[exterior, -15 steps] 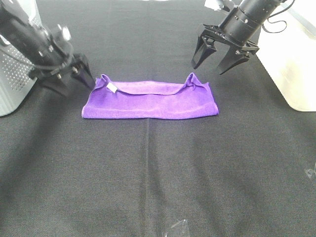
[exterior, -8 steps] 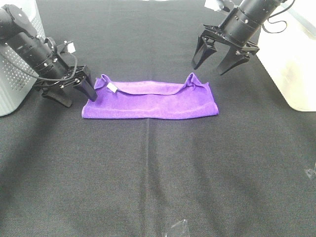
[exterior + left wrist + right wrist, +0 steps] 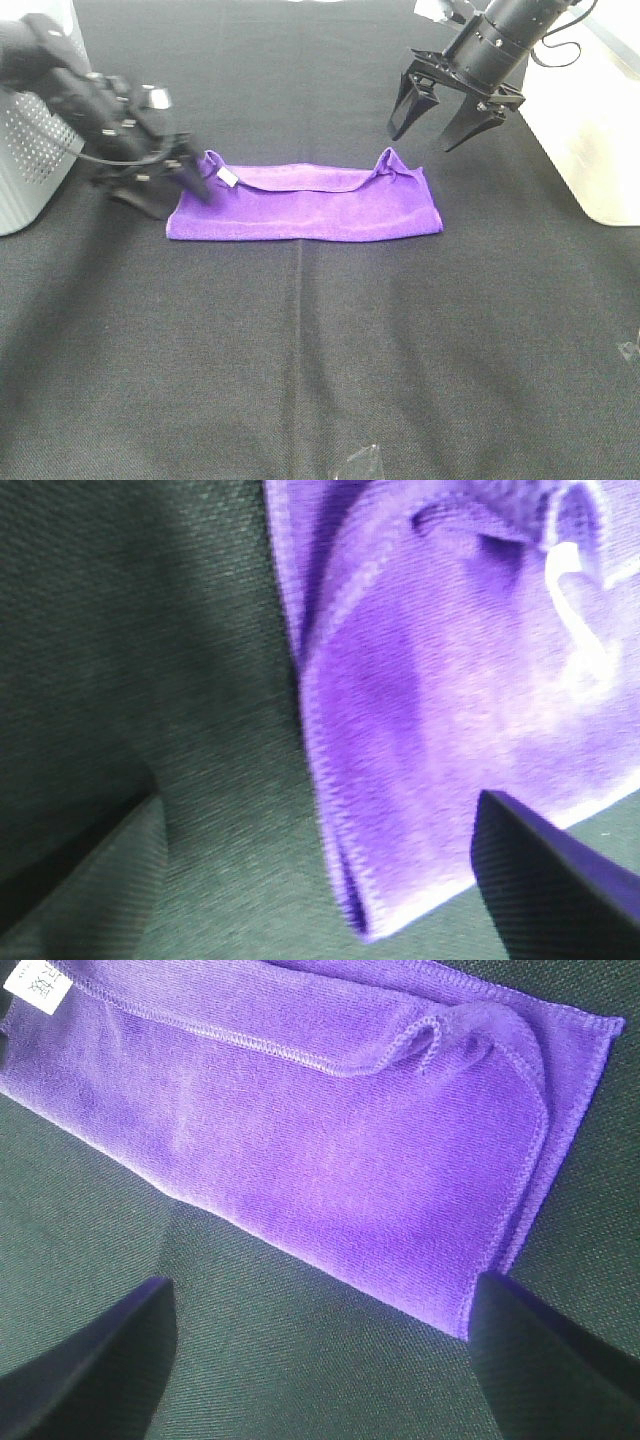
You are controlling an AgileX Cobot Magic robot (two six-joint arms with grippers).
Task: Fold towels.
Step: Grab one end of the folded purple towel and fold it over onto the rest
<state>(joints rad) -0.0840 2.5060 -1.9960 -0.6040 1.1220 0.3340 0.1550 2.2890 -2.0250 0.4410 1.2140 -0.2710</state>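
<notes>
Exterior high view: the purple towel (image 3: 305,205) lies flat on the black table (image 3: 300,350), in the far half of the surface and about midway between the left and right edges. It is folded into a long strip with its long sides parallel to the far edge. Both far corners of the strip are ruffled upward, and the white tag (image 3: 228,178) sits near the left far corner.

The left gripper (image 3: 185,185) is low at the left short end of the towel, next to the tag. This part of the view is blurred, so contact with the cloth cannot be confirmed. In the left wrist view the jaws stand apart and grip nothing; the towel's short edge lies between the two fingers (image 3: 545,880).

The right gripper (image 3: 443,120) hangs above the table, beyond the right far corner of the towel and apart from it. Its jaws are spread wide and hold nothing. The right wrist view shows the right end of the towel below and between the fingers.

A perforated grey bin (image 3: 25,170) stands at the left edge and a white container (image 3: 590,120) at the right edge.
</notes>
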